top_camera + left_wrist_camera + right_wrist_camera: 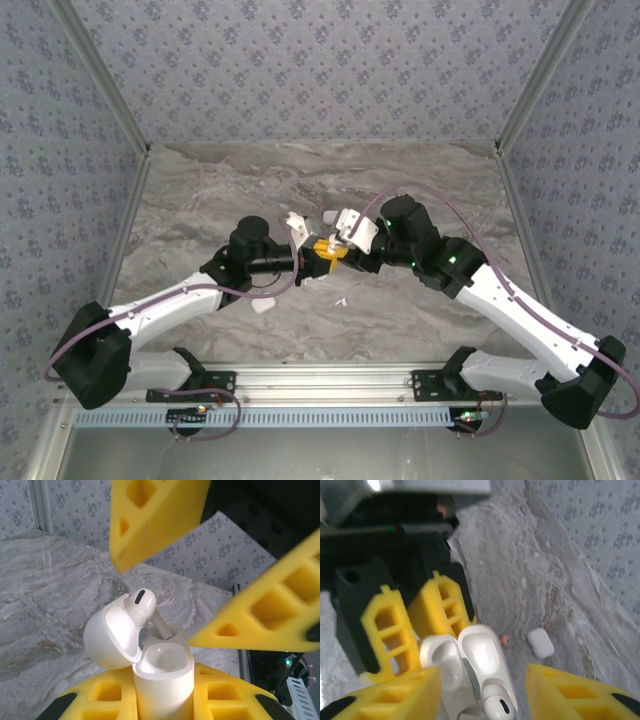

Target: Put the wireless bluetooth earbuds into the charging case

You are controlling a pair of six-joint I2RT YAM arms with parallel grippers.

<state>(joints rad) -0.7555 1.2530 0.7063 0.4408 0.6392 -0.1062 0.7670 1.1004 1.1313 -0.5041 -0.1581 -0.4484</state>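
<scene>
1. Took the charging case (165, 680) as landmark: upright, lid (107, 640) swung open, held above the marbled bench (40, 580) near its middle.
2. Found the left gripper (162, 697) beneath the case, jaws pinching its lower body from both sides.
3. Traced the left arm (170, 300) slanting in from its base to the case, wrist laid level and aimed straight at it.
4. Saw one white earbud (141, 602) standing in the case, stem down in a socket, head up beside the open lid, not fully seated.
5. Found the right gripper (482, 672) over the case, jaws spread, one yellow finger (395, 695) on either side of the earbud and clear of it.
6. Traced the right arm (520, 310) slanting in from its base, folded at the elbow, wrist turned back onto the case from the side opposite the left arm.
7. Spotted a second white case (540, 643) lying shut on the bench, apart from the held case, with a small orange piece (504, 639) between the two; could not tell what it is.
</scene>
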